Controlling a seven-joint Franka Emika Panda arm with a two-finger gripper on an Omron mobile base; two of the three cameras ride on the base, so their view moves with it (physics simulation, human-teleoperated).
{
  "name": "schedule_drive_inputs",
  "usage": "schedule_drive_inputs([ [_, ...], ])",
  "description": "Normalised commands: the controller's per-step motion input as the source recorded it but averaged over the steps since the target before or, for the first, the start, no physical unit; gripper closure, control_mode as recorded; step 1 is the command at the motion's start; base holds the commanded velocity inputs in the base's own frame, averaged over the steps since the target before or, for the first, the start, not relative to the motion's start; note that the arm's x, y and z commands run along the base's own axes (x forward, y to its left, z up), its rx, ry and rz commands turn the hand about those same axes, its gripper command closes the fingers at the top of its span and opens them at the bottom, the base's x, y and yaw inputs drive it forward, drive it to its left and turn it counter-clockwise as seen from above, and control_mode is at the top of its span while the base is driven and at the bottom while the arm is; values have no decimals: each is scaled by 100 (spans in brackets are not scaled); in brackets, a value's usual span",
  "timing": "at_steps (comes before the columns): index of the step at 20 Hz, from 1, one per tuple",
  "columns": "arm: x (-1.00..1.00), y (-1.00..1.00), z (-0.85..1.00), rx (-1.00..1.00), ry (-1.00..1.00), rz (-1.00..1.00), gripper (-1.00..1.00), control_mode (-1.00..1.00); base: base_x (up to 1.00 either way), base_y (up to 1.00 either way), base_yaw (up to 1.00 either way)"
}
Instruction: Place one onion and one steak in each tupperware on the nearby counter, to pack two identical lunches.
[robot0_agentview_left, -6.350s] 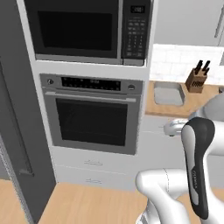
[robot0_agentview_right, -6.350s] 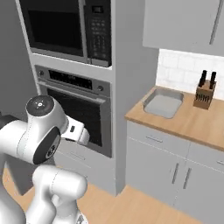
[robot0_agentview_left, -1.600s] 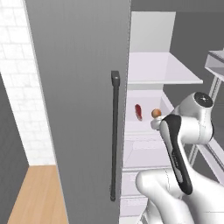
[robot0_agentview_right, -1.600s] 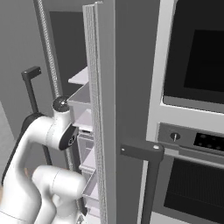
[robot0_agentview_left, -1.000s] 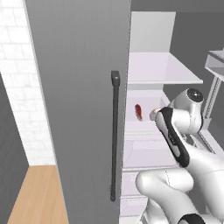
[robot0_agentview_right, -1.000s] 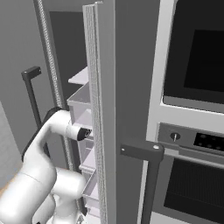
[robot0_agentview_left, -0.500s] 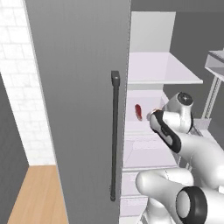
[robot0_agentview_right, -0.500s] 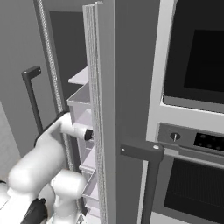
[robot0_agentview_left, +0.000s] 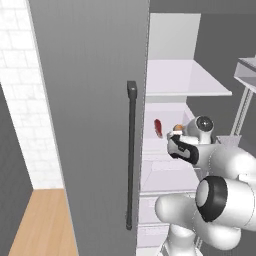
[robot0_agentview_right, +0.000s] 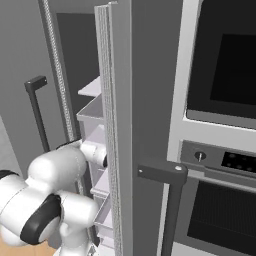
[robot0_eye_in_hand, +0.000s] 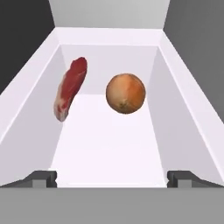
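Note:
A red raw steak (robot0_eye_in_hand: 70, 89) leans against the left wall of a white fridge bin (robot0_eye_in_hand: 26, 100). A round brown onion (robot0_eye_in_hand: 125, 93) sits to its right, near the bin's back. My gripper (robot0_eye_in_hand: 113, 178) is open at the bin's near end, short of both, with nothing between its wide-apart fingertips (robot0_eye_in_hand: 43, 178). In the left base view the steak (robot0_agentview_left: 158, 127) and onion (robot0_agentview_left: 177, 128) lie on the fridge's middle shelf just beyond my hand (robot0_agentview_left: 176, 145). The tupperware and the counter are out of view.
The open grey fridge door (robot0_agentview_left: 90, 115) with its dark vertical handle (robot0_agentview_left: 131, 155) stands close on the left. A white shelf (robot0_agentview_left: 185, 80) hangs above the bin. The fridge's right door edge (robot0_agentview_right: 112, 125) and the oven (robot0_agentview_right: 220, 150) lie to the right.
The base has driven from the oven to the open fridge. Over the last second my hand has edged slightly deeper into the fridge, already at the shelf with the steak and onion.

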Motion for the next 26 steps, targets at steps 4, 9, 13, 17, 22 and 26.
schedule_drive_inputs([
  [4,31,-12,0,0,0,-13,-100,-100,0,0,0],
  [9,25,-9,0,1,0,-15,-100,-100,0,0,0],
  [13,15,-15,0,4,0,-9,-100,-100,0,0,0],
  [17,21,-24,0,7,0,0,-100,-100,0,0,0],
  [22,24,-20,0,7,1,0,-100,-100,0,0,0],
  [26,25,-2,0,5,2,0,-100,-100,0,0,0],
])
